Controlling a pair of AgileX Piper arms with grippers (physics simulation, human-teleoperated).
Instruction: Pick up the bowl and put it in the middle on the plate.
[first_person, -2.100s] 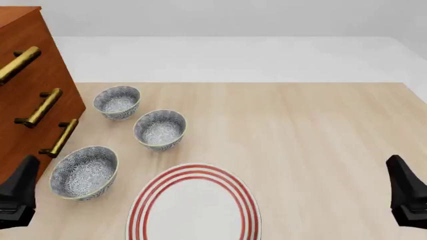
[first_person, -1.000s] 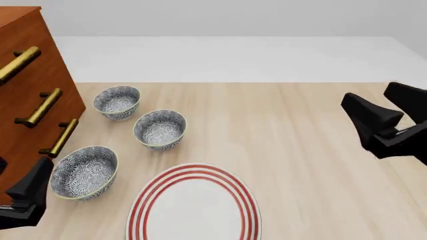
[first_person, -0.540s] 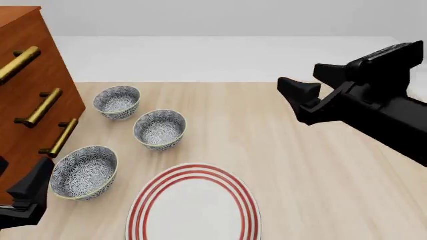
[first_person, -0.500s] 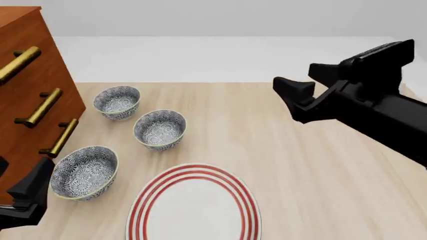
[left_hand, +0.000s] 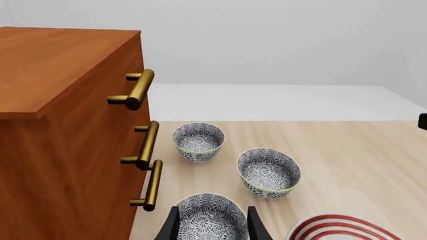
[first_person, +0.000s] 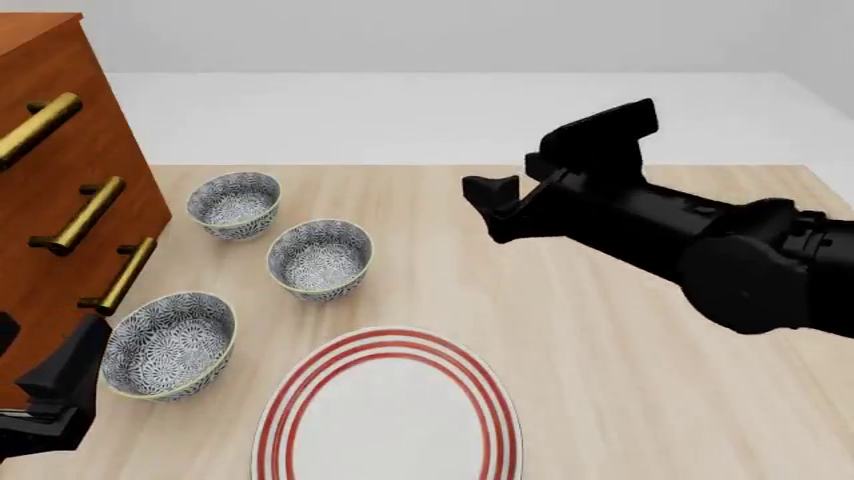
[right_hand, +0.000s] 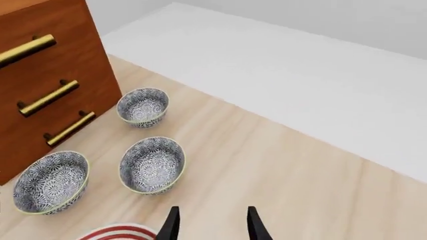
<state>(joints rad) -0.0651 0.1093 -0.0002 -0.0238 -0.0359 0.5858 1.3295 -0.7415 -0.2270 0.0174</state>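
Note:
Three look-alike blue-grey floral bowls stand left of centre: a far one (first_person: 235, 203), a middle one (first_person: 320, 259) and a near one (first_person: 168, 344). I cannot tell which is the task's bowl. The white plate (first_person: 387, 410) with red rings lies at the front edge, with nothing on it. My right gripper (first_person: 514, 188) hangs open above the table, right of the middle bowl (right_hand: 153, 164), its fingers (right_hand: 172, 226) apart over bare wood. My left gripper (first_person: 56, 390) sits low at the front left, beside the near bowl (left_hand: 212, 219), open, and that bowl shows between its fingers (left_hand: 170, 227).
A tall brown wooden drawer cabinet (first_person: 67, 170) with brass bar handles (first_person: 83, 214) stands along the left edge, close to the far and near bowls. The light wood table (first_person: 641, 400) ends in a white floor strip behind.
My right arm has swung up from the right edge and leftward over the table toward the bowls. The left gripper shifted slightly right and then stayed. The bowls and plate have not moved.

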